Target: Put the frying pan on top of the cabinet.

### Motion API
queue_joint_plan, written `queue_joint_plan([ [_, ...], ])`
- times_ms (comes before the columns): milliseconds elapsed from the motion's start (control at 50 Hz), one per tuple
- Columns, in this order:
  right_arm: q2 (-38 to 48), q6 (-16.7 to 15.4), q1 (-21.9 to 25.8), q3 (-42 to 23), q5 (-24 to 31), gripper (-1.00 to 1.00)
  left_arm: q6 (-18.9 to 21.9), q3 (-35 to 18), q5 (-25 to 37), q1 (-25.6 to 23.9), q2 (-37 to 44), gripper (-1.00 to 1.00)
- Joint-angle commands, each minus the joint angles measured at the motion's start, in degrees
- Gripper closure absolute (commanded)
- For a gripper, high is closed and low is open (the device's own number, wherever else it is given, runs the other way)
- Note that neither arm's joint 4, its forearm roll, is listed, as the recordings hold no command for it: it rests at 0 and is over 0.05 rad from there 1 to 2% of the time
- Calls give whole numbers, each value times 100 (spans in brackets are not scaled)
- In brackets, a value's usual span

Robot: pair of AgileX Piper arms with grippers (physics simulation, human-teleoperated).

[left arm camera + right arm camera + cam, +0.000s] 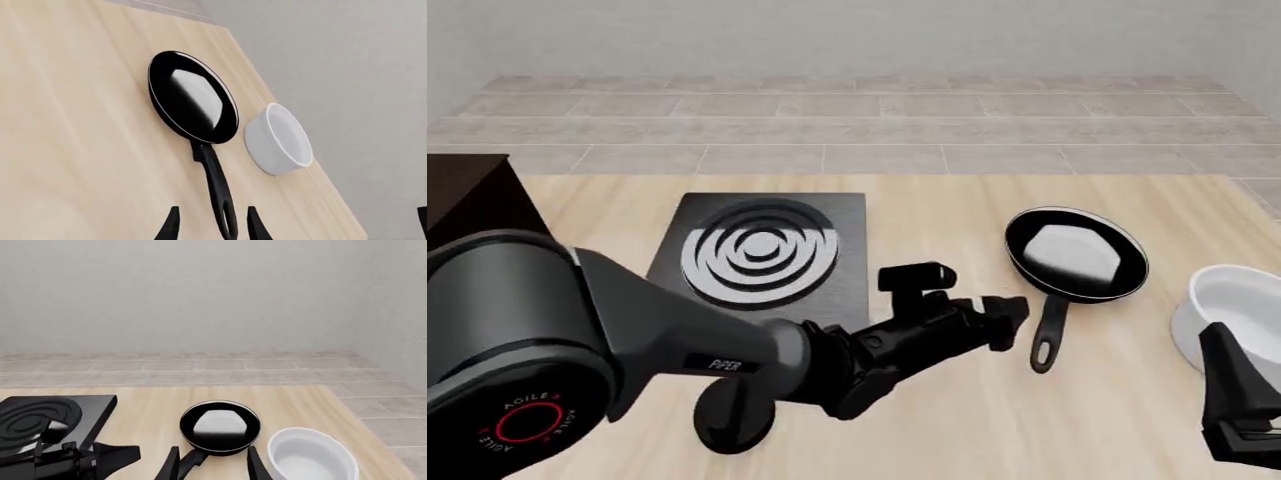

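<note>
The cabinet [467, 195] stands at the table's far left, with the stove plate [761, 255] between it and the frying pan [1077, 255]. The left gripper [1010, 322], fingers spread and holding nothing, sits just beside the pan's handle [1048, 335]. The white bowl [1228, 315] lies near the pan on its right, and the right gripper [212, 462] is parted and empty.

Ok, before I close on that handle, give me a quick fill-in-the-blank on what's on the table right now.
1. The frying pan lies on the table between the stove plate and the white ____.
2. In the left wrist view, the pan's ____ runs between the fingertips of the left gripper.
3. The cabinet stands at the table's far ____ in the front view.
4. The pan's inside holds ____.

Missing words: bowl; handle; left; nothing
</note>
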Motion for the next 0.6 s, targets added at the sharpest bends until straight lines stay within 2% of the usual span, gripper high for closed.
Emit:
queue_joint_plan([
  [20, 1, 29, -17, 0, 6, -100, -62, -265, 34, -40, 266, -100],
  [600, 2, 83, -59, -2, -2, -100, -248, -755, 162, -195, 757, -100],
])
